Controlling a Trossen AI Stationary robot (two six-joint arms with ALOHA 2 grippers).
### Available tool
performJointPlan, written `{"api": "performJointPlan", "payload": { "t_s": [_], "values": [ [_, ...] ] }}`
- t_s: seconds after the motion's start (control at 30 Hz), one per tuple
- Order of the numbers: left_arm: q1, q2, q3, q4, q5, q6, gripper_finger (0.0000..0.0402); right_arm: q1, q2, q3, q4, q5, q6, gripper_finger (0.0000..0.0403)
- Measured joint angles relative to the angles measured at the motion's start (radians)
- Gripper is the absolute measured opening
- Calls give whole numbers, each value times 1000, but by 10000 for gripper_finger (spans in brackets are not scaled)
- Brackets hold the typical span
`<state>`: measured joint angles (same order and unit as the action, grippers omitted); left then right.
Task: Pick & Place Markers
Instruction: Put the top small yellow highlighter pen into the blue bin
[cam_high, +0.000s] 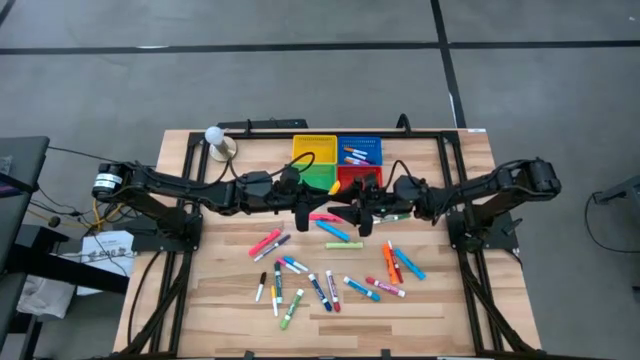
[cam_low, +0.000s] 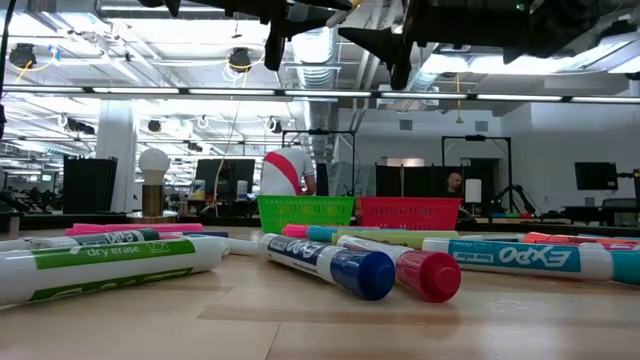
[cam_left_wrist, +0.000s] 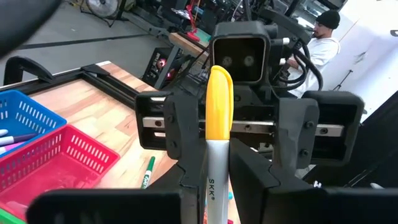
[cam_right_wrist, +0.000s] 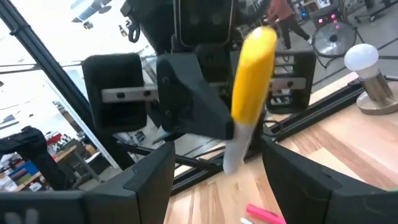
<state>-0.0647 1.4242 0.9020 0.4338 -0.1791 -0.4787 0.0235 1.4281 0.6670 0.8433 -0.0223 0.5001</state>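
Note:
Both arms meet above the table's middle, just in front of the baskets. My left gripper (cam_left_wrist: 217, 171) is shut on a marker with a white barrel and a yellow cap (cam_left_wrist: 219, 102). That marker also shows in the right wrist view (cam_right_wrist: 252, 81). My right gripper (cam_right_wrist: 217, 165) faces it, open wide, with one finger on each side of the marker and apart from it. In the high view the left gripper (cam_high: 303, 218) and the right gripper (cam_high: 361, 218) hang over loose markers (cam_high: 330, 272) lying flat on the wood. My left gripper pinches the marker's white barrel (cam_left_wrist: 211, 183) between its two fingers. The yellow cap end sticks out past the fingertips toward the right gripper. The marker is lifted clear of the table.
Four mesh baskets stand at the far middle: yellow (cam_high: 314, 148), blue (cam_high: 360, 150) with markers inside, green (cam_high: 320, 178) and red (cam_high: 352, 178). A white bulb on a stand (cam_high: 215, 138) is at the far left. People (cam_left_wrist: 323, 31) are beyond the table.

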Motion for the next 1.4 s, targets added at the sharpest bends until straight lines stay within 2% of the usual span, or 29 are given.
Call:
{"api": "performJointPlan", "payload": {
  "t_s": [0.27,0.53,0.97,1.4],
  "values": [
    [0,0,0,2,0,2,54,-8,0,76,-157,4,-29,221],
    [0,0,0,3,-1,2,54,-28,0,77,-163,7,-30,215],
    [2,0,0,8,-5,4,54,-27,-2,77,-161,3,-29,127],
    [1,0,0,12,-11,2,54,-27,-2,77,-162,5,-30,91]
  ]
}}
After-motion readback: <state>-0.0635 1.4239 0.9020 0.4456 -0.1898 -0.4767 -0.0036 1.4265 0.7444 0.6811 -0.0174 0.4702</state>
